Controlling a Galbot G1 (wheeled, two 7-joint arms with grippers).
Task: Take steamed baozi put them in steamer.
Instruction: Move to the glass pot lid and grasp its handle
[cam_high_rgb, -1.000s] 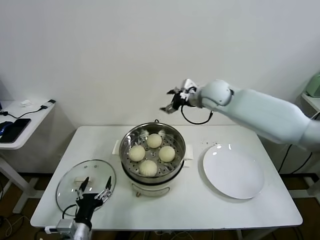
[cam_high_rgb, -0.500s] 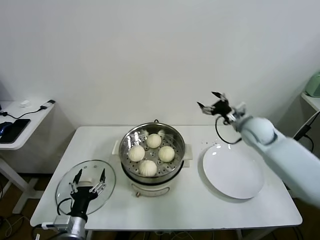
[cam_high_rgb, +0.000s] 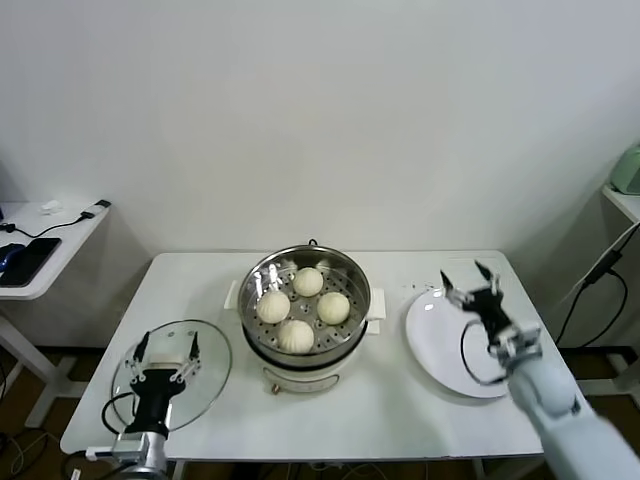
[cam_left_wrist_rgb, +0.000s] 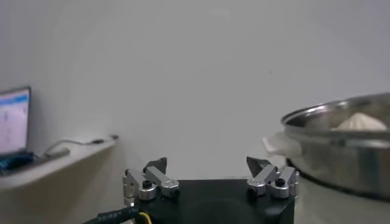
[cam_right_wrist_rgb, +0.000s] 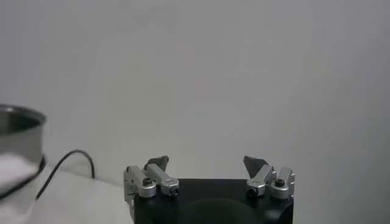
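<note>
With all four steamed baozi (cam_high_rgb: 304, 306) seated in the steamer (cam_high_rgb: 352, 275) mid-bench, loading looks complete; left claw (cam_high_rgb: 164, 350) and right claw (cam_high_rgb: 470, 281) both wide, empty.

Right arm swung away from above the pot and lowered over the plate.

Right gripper (cam_high_rgb: 472, 283) now low at the right side of the table, over the white plate (cam_high_rgb: 440, 350), fingers spread and empty; a second ago high behind the steamer (cam_high_rgb: 306, 305) near the wall, half a second ago partway across above the plate's far edge. Forearm now entering from the lower right corner rather than from the right edge. Left gripper (cam_high_rgb: 162, 349) shifted slightly toward the left, over the glass lid (cam_high_rgb: 205, 372), fingers likewise spread.
</note>
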